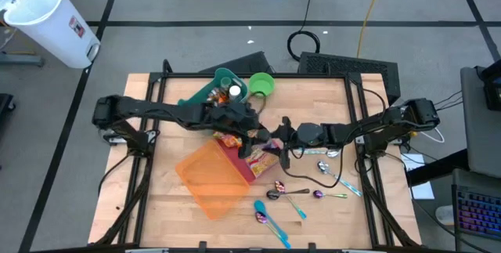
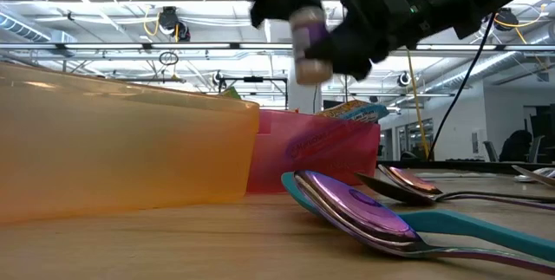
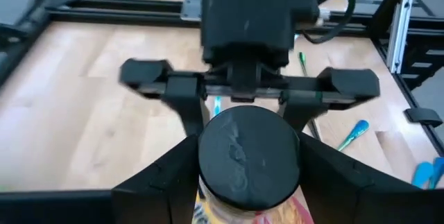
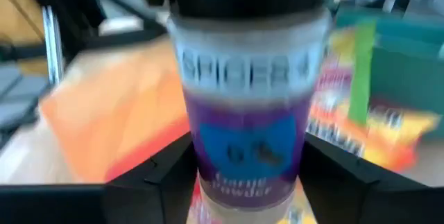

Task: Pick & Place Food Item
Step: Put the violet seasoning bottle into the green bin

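A spice jar (image 4: 248, 134) with a black lid, a clear band and a purple label hangs roughly upright above the table's middle, between both grippers. My left gripper (image 3: 248, 165) comes from the table's left and is shut on the jar's top. My right gripper (image 4: 248, 172) comes from the right, facing the left one, and is shut on the jar lower down. In the low view the jar (image 2: 309, 48) is well clear of the table. Below it stands a pink container (image 1: 244, 163) with snack packets (image 1: 258, 155). My left gripper pinches the jar's black lid (image 3: 208, 175) between its two fingers, one on each side of the lid. The fingers slant down from the table's left. The jar is lifted clear and stands about upright. My right gripper has a finger against each side of the jar's labelled body (image 4: 201, 156), below the clear band. The fingers (image 4: 149, 179) come almost level from the table's right. The blur hides whether they press on the jar. The jar rises upright above them.
An orange container (image 1: 210, 176) lies at the middle near side, against the pink one. A green basket (image 1: 213, 90) and a green bowl (image 1: 261, 85) stand at the far side. Metal spoons (image 1: 291, 194) and blue spoons (image 1: 270, 218) lie near right.
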Robot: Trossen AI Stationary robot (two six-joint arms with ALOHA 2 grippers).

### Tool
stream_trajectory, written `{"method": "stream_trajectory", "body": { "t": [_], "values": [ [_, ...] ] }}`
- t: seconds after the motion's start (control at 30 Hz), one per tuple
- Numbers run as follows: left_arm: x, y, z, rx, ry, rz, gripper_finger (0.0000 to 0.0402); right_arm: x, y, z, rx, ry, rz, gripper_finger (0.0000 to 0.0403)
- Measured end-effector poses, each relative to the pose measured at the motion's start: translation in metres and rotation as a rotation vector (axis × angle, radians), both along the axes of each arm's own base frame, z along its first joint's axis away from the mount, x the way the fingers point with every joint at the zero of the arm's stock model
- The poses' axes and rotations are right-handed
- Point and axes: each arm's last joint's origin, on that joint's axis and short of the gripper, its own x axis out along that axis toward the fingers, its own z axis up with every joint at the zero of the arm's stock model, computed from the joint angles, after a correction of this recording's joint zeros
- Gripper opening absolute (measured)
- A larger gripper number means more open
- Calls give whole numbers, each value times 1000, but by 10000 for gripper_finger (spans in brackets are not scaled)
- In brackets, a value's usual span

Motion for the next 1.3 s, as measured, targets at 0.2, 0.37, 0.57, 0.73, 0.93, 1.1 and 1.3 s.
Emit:
{"method": "stream_trajectory", "body": {
  "t": [0.2,0.37,0.57,0.73,0.93,1.1,1.3],
  "values": [
    [-44,-3,44,131,-38,103,206,-1,-1,5,-23,-18,8,253],
    [-79,2,60,252,-15,335,206,-6,1,7,-25,-8,36,270],
    [-121,8,45,204,-3,475,206,-8,1,6,-32,16,32,273],
    [-152,16,9,179,30,657,206,-8,0,9,-33,0,22,274],
    [-174,29,-36,58,20,770,206,-8,0,10,-33,-8,21,274],
    [-178,33,-65,-35,40,787,206,-7,0,10,-32,-11,22,271],
    [-179,32,-86,-89,96,795,206,-7,0,10,-32,-15,23,272]
  ]
}}
